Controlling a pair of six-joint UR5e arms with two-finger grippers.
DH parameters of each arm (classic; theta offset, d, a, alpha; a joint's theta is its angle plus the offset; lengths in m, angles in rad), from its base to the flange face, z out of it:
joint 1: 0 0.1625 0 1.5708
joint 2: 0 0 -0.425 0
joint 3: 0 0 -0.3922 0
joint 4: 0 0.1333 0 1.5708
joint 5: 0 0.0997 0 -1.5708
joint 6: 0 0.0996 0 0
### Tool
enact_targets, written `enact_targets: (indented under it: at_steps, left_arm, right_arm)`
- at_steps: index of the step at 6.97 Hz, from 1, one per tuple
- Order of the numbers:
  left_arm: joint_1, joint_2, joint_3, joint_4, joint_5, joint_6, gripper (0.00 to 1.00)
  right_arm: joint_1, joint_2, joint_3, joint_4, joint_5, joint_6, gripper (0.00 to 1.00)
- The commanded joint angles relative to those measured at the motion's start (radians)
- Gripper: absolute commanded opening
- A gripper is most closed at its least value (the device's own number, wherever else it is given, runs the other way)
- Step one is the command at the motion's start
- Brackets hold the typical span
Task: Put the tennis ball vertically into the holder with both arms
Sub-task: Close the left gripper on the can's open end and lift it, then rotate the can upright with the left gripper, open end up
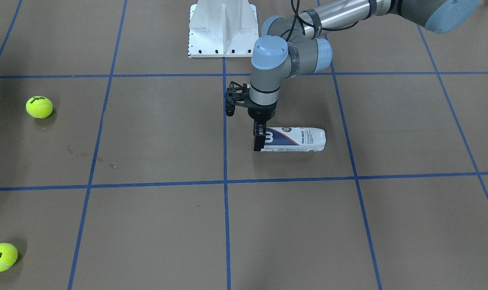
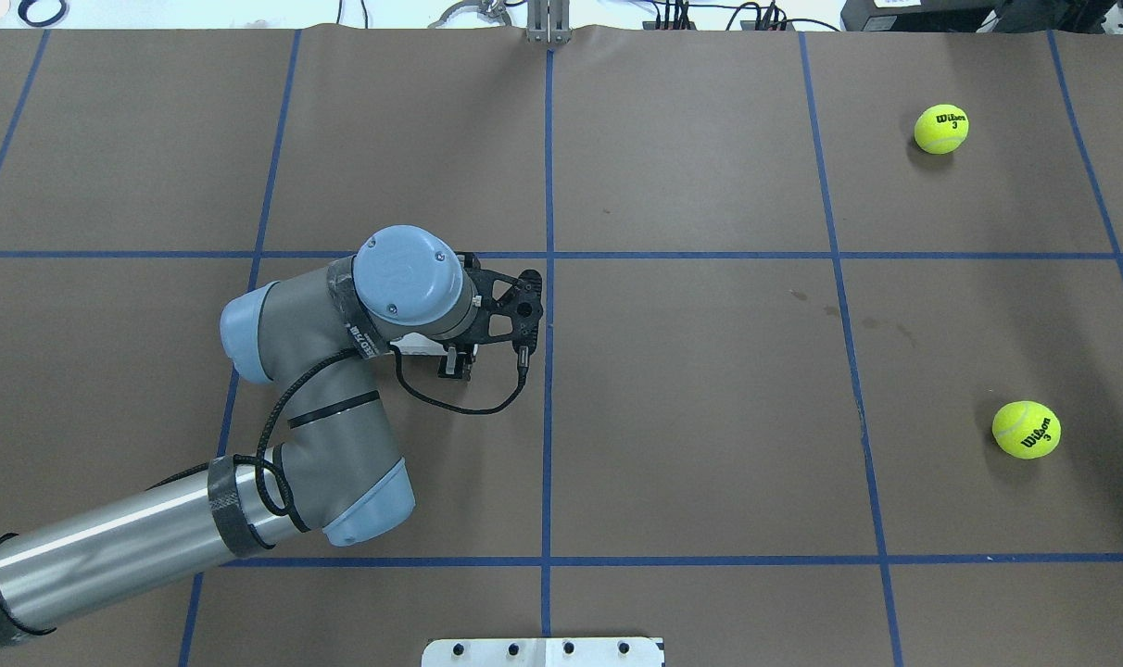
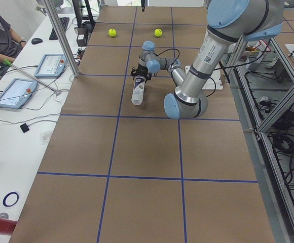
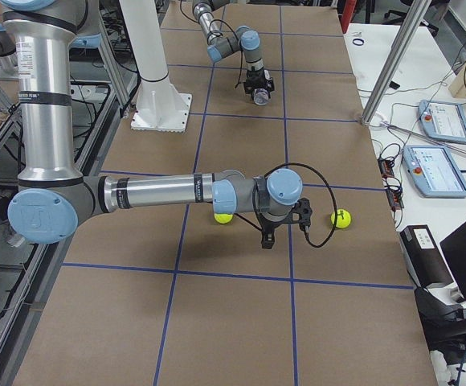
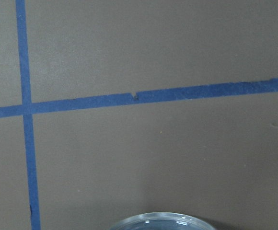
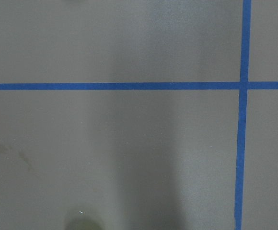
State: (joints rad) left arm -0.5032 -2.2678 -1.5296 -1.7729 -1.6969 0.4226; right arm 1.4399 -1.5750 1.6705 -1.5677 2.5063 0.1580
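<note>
Holder [image 1: 296,139] — one, lying on the desk [image 1: 155,133], contents unclear; two balls [image 1: 39,106] [image 1: 1,257]. Left claw [image 1: 259,144] at its end — cannot tell its grip; right claw [image 4: 266,240] — open.

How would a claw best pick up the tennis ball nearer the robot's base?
Across its widest middle, from straight above. The tennis ball is round and sits alone on the flat table, the other ball far off, so fingers can drop either side; a sideways approach would probably roll it. The left claw is at the holder, so this likely falls to the right arm.
</note>
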Motion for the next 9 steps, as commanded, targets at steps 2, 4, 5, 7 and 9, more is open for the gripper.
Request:
enact_targets:
  at_steps: [2,4,5,7,9]
  left_arm:
    - [-0.003,-0.006,-0.023,0.001,-0.001,-0.001,0.7]
    - [-0.035,-0.009,-0.131,-0.026,0.002,-0.046,0.69]
    - [-0.05,-0.009,-0.153,-0.107,0.002,-0.112,0.69]
    - [-0.057,-0.001,-0.144,-0.412,0.002,-0.358,0.67]
    - [-0.055,-0.001,-0.138,-0.627,0.055,-0.526,0.67]
  right_arm:
    - [-0.001,0.001,0.0,0.0,0.002,0.0,0.99]
    - [-0.001,0.003,-0.003,0.0,0.0,0.0,0.99]
    - [-0.001,0.006,-0.006,0.0,0.0,0.002,0.99]
    - [0.001,0.006,-0.005,0.0,-0.001,0.0,0.99]
    - [0.001,0.006,-0.003,0.0,-0.001,0.002,0.99]
